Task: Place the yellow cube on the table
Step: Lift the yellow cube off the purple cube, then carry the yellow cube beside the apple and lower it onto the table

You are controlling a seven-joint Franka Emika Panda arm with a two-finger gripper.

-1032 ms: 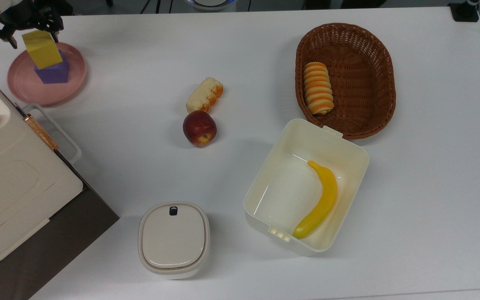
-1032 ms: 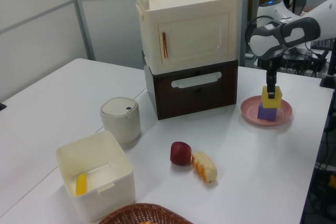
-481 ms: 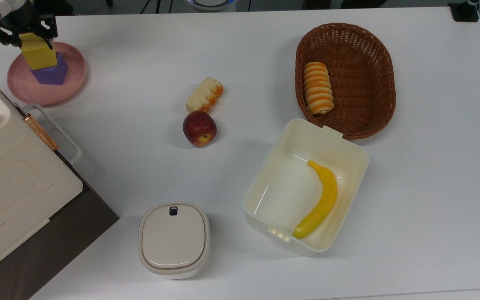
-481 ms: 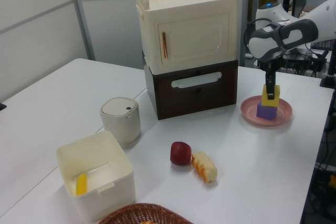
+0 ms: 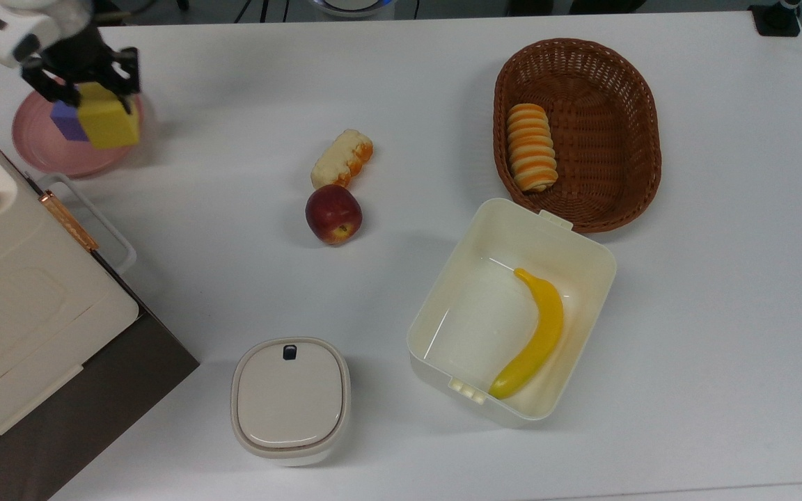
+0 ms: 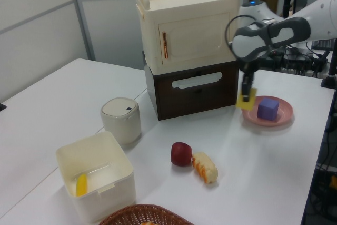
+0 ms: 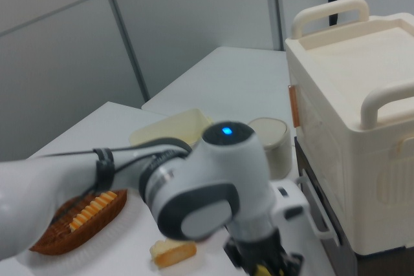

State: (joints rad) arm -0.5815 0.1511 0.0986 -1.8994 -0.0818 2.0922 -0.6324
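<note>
The yellow cube (image 5: 109,124) is clamped in the gripper (image 5: 85,89) and held in the air at the pink plate's (image 5: 39,149) edge, on the top view's right side. The purple cube (image 6: 268,108) is left alone on the plate. Apple (image 5: 333,213) and bread roll (image 5: 342,158) are seen mid-table (image 5: 234,104), well apart from the cube. Matte white tabletop; woven brown basket (image 5: 617,167); cream cabinet (image 6: 187,30) on a dark drawer unit (image 6: 192,90); grey partition walls behind

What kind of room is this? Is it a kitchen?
Probably a robot lab, not a kitchen: a robot arm's gripper holds a yellow cube over a plain white table, with grey partition walls behind.
</note>
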